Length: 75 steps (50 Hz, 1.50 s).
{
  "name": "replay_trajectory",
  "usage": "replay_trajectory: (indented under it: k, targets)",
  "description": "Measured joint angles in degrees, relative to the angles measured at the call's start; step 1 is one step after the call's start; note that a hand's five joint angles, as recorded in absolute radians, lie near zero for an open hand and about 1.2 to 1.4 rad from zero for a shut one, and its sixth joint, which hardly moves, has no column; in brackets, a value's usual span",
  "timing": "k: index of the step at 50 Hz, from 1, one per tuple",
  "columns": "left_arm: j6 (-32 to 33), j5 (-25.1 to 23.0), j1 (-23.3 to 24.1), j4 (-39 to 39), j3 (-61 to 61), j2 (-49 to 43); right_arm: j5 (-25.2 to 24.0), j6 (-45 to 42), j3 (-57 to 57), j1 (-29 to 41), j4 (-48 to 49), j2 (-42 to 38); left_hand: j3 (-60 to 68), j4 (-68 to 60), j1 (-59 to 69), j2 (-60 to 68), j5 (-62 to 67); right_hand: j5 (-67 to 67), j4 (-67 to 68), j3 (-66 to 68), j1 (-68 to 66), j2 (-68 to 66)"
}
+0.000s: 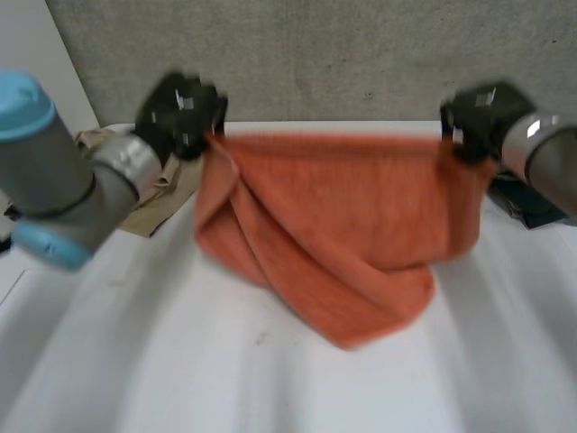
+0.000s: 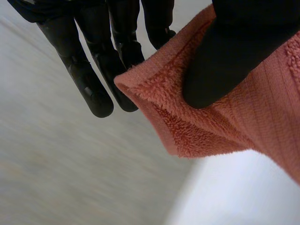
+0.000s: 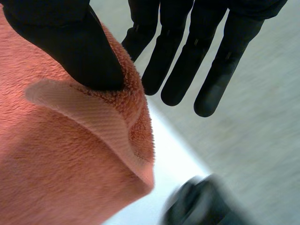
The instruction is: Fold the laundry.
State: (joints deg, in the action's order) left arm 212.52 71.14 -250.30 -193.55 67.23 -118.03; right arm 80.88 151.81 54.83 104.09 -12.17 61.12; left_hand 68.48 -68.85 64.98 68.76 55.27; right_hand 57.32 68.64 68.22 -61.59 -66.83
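an orange towel (image 1: 334, 216) hangs between two raised robot hands above the white counter (image 1: 180, 361), its top edge drawn nearly straight from left to right in front of a grey concrete wall (image 1: 343, 54), its lower folds sagging to a point toward the near side. the left robot hand (image 1: 180, 113), on a bent grey arm with light-blue caps, grips the towel's far-left corner; the right robot hand (image 1: 478, 117) grips the far-right corner at about the same height. seen from the left wrist, the thumb (image 2: 234, 51) presses the fluffy, ribbed-hem corner against a finger hidden behind the cloth, while the other fingers (image 2: 93, 84) stretch out straight beside it. seen from the right wrist, the thumb (image 3: 79, 51) clamps the towel in the same way, just above a pale woven band (image 3: 93, 122) on the hem, with the free fingers (image 3: 187, 70) extended and slightly spread. a crumpled beige cloth (image 1: 153, 203) lies on the counter at far left, behind the left arm, and a dark item (image 1: 532, 203) lies at far right, under the right arm.
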Motion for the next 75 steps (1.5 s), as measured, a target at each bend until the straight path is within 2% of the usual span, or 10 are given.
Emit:
replay_trajectory:
  k: [8, 16, 34, 38, 41, 44, 51, 56, 65, 75]
  targets:
    - [-2.14, 3.32, 0.97, -18.05, -13.6, -1.59, 5.69, 13.44, 1.0, 1.31, 31.9, 4.35, 0.0, -0.12, 0.0, 0.0, 0.28, 0.02, 0.11, 0.0, 0.0, -0.61]
    - [-6.05, 3.12, 1.17, -26.9, -4.7, 2.06, 6.46, 14.9, 8.71, 1.45, 38.63, 8.13, 0.0, -0.12, 0.0, 0.0, 1.15, 0.43, 0.12, 0.0, 0.0, -0.62]
    - [-1.8, -5.31, 0.53, -24.58, 34.5, 2.92, 3.1, 9.23, 32.23, 1.07, 30.09, 1.84, -1.03, 0.93, -0.17, -1.1, 0.86, 0.68, 0.14, 0.03, -0.66, -0.8]
    - [3.29, -5.78, 0.05, -23.03, 37.54, 3.22, 2.51, 8.71, 35.34, 0.82, 30.19, 1.59, -13.19, 13.66, -11.13, -13.55, -9.92, 0.68, 0.14, 0.03, -0.66, -0.8]
    - [8.24, -5.54, -0.54, -19.37, 38.62, 4.94, 2.01, 8.69, 37.1, 0.65, 30.26, 1.81, -41.36, 42.31, -40.99, -41.85, -38.87, 0.68, 0.14, 0.03, -0.66, -0.8]
    - [10.68, -5.24, -0.8, -15.28, 38.63, 6.84, 1.73, 8.83, 37.98, 0.59, 30.27, 2.19, -51.45, 52.51, -49.97, -52.3, -49.22, 0.68, 0.14, 0.03, -0.66, -0.8]
    - [10.55, -4.92, -0.01, -5.44, 38.08, 11.52, 1.44, 9.11, 39.82, 0.58, 30.28, 3.79, -55.12, 56.29, -51.61, -56.0, -52.23, 0.68, 0.14, 0.03, -0.66, -0.8]
    - [3.67, -4.2, 2.36, -1.74, 37.83, 13.28, 1.44, 9.14, 40.51, 0.57, 30.28, 4.29, -55.12, 56.29, -51.61, -56.0, -52.23, 0.68, 0.14, 0.03, -0.66, -0.8]
    - [-19.48, 8.4, 7.44, -1.54, 35.75, 12.66, 1.57, 9.31, 40.66, 0.59, 30.22, 4.29, -55.12, 56.29, -51.61, -55.99, -52.26, 0.68, 0.14, 0.03, -0.66, -0.8]
    - [-25.94, 27.76, 9.05, -1.83, 32.51, 5.55, 1.73, 9.38, 40.73, 0.59, 30.23, 4.21, -55.09, 56.2, -51.61, -55.88, -52.16, 0.69, 0.14, 0.03, -0.66, -0.8]
